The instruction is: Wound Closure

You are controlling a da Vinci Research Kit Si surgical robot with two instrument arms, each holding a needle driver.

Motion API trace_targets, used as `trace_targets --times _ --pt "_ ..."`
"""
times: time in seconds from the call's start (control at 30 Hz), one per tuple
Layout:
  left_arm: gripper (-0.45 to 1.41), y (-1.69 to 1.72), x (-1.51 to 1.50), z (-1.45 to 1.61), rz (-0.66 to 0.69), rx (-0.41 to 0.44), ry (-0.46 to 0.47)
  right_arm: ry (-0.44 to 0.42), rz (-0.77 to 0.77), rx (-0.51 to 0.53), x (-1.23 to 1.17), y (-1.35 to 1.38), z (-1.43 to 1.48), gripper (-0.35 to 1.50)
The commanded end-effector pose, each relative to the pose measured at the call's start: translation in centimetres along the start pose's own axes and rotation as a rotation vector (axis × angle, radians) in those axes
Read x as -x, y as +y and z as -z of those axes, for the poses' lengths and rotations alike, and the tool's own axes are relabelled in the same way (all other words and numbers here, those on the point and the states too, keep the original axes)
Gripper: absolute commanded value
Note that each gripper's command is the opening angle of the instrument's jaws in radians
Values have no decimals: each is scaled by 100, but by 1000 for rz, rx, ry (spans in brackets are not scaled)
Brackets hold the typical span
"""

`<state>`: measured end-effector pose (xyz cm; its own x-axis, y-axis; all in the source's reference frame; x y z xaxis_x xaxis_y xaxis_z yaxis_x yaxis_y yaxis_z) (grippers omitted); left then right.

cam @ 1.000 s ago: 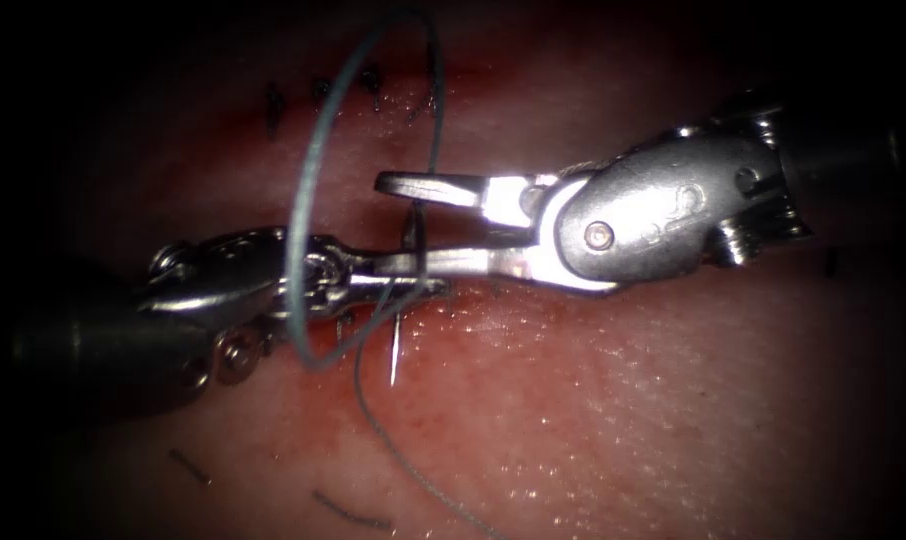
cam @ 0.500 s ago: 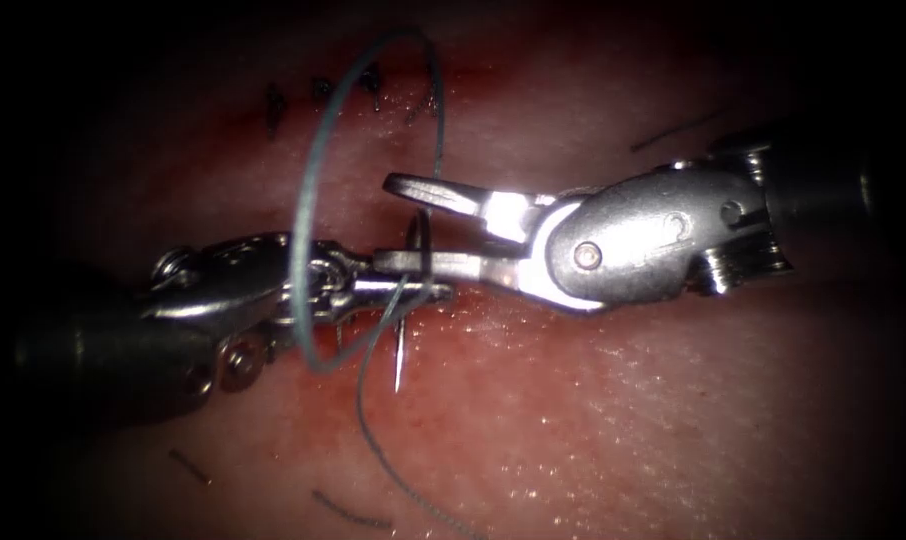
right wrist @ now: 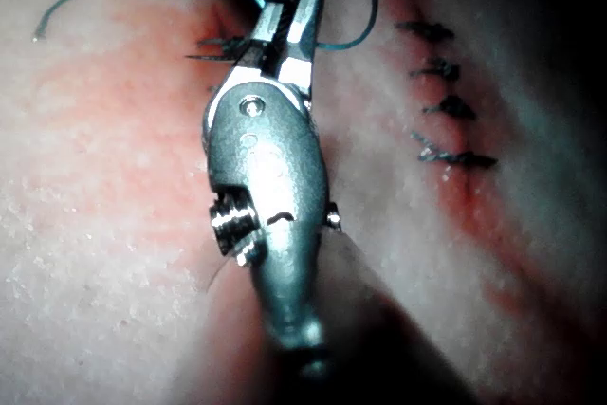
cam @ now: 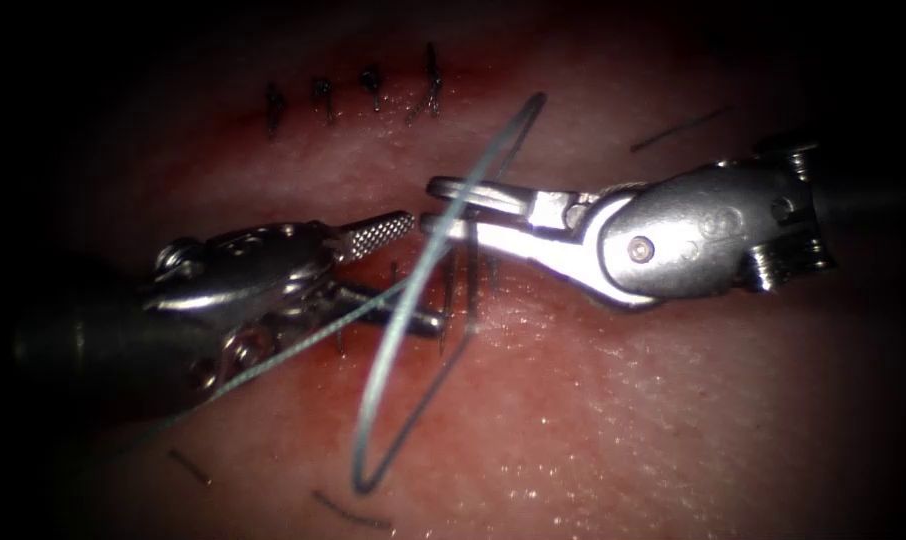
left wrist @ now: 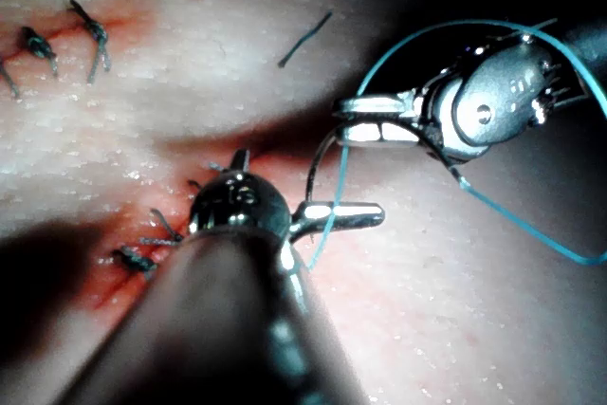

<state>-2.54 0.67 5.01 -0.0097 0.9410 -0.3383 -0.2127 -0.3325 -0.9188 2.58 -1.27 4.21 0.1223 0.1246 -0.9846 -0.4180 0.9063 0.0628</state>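
Note:
My right tool (cam: 433,205) comes in from the right, jaws shut on the curved needle (left wrist: 321,154) partway along its body. The needle hangs clear above the tissue (cam: 623,420). My left tool (cam: 423,270) faces it from the left with its jaws wide open and nothing between them. Its ridged upper jaw almost meets the right tool's tips. The pale thread (cam: 381,370) sweeps in a long loop from above the right jaws down past the left tool's lower jaw. Another strand crosses the left tool. The left wrist view has the open left jaws (left wrist: 311,184) and the right tool (left wrist: 346,119) with the needle.
A closed row of dark stitches (cam: 353,95) lies at the back. Several stitches (cam: 493,275) cross the reddened cut under the tools. Cut ends of thread lie at the back right (cam: 678,130) and near the front left (cam: 348,515). Red fluid stains the tissue around the cut.
The right jaws closed on the needle and the left jaws opened, letting it go. The right tool drew back to the right with the needle, and the thread loop swung right and down.

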Motion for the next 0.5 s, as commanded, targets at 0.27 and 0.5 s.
trace_targets --times 0.27,0.5 --pt "128 10 25 -45 -19 -62 -37 -20 176 211 14 22 28 -35" --pt "128 36 20 -52 -69 -95 -21 -33 253 246 10 36 44 -35"
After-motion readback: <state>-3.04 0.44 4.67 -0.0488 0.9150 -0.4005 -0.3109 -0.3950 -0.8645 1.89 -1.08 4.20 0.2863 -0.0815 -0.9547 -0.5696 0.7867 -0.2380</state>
